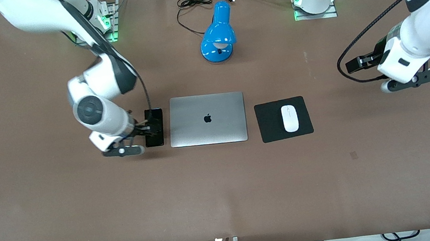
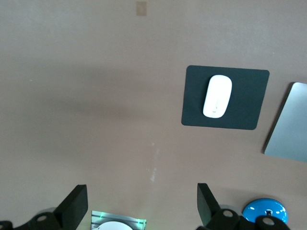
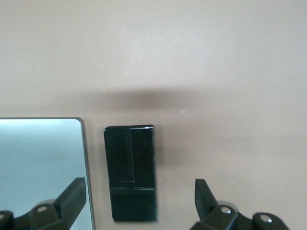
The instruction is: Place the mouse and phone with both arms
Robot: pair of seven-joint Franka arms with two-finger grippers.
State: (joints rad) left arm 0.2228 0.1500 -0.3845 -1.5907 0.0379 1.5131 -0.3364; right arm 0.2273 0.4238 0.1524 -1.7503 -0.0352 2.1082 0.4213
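While the right gripper (image 1: 148, 130) hangs low over the phone (image 1: 154, 127) in the front view, we see the phone lying flat on the table (image 1: 41, 203) just beside the laptop (image 1: 207, 119), toward the right arm's end. The mouse (image 1: 290, 118) sits on the pad (image 1: 284, 119) toward the left arm's end of the laptop, and the left gripper (image 1: 362, 62) hovers over bare table well apart from it; that arm appears to wait. A lamp (image 1: 217, 34) stands farther from the camera than the laptop.

In the left wrist view, we find the left gripper (image 2: 143, 203) spread wide with nothing in it. The mouse (image 2: 217, 96) lies squarely on the pad (image 2: 249, 103), untouched, which we judge means it is already placed.

In the right wrist view, the right gripper (image 3: 140, 196) is also wide open and empty, its fingers (image 3: 73, 192) standing off either long edge of the phone (image 3: 131, 172). The phone looks flat on the table, parallel to the laptop (image 3: 43, 167) and not touching it. We judge the phone to be already let go and the gripper to be drawing away from it; we should go straight up, since one finger sits over the laptop's edge and any sideways drift could knock the phone askew
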